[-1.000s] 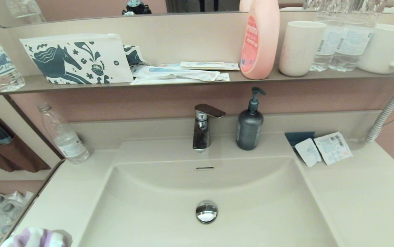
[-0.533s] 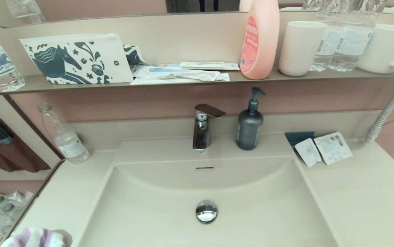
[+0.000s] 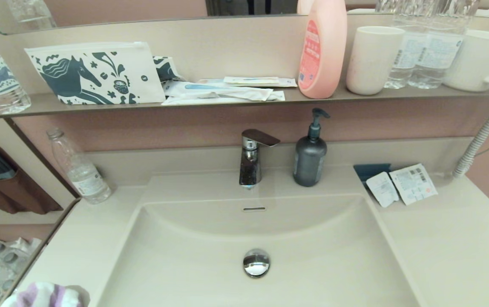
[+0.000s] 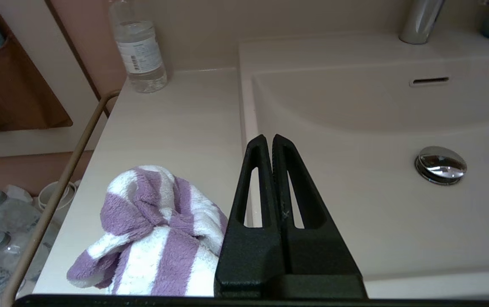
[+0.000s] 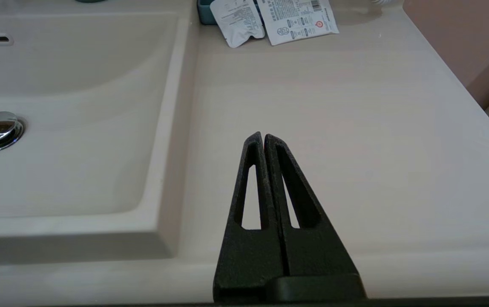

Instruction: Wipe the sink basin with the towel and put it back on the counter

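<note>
The purple and white striped towel (image 3: 44,296) lies bunched on the counter (image 3: 78,247) at the basin's near left corner; it shows more fully as the towel (image 4: 151,238) in the left wrist view. My left gripper (image 4: 271,138) hangs shut and empty just beside the towel, over the rim between the counter (image 4: 172,123) and the sink basin (image 4: 355,140). The sink basin (image 3: 210,260) has a chrome drain plug (image 3: 256,263) and an overflow slot (image 3: 254,209). My right gripper (image 5: 263,137) is shut and empty above the counter (image 5: 334,111) right of the basin. Neither arm shows in the head view.
A faucet (image 3: 251,157) and dark soap dispenser (image 3: 310,155) stand behind the basin. A clear bottle (image 3: 79,168) stands back left, paper sachets (image 3: 402,185) back right. A rail (image 4: 57,192) edges the counter's left side. The shelf (image 3: 244,100) above carries a horse-print pouch, pink bottle and cups.
</note>
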Controlling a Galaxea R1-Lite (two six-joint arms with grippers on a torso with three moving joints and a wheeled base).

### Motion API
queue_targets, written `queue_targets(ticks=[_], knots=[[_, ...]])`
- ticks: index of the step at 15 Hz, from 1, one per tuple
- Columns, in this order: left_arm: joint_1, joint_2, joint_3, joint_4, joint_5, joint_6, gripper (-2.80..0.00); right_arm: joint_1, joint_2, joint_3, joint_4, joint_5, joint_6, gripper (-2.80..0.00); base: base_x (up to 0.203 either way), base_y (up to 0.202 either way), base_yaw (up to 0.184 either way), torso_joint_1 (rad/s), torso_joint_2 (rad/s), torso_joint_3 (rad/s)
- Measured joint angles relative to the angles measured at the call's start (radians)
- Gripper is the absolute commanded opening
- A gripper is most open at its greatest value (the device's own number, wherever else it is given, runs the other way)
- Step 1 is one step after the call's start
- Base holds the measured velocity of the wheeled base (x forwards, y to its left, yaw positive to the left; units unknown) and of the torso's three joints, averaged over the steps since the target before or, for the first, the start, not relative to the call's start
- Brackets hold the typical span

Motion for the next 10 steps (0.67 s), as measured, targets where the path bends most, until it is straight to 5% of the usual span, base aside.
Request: queue_targets(ticks=[4,10], knots=[[0.000,-0.001,0.031,0.001,-0.046,0.010,-2.80,0.000,0.000,0.000,0.000,0.000,0.000,-2.80,0.000,0.000,0.000,0.000,0.00,0.000],[0.000,-0.002,0.033,-0.009,-0.014,-0.043,-2.80,0.000,0.000,0.000,0.000,-0.002,0.005,-2.80,0.000,0.000,0.000,0.000,0.00,0.000]])
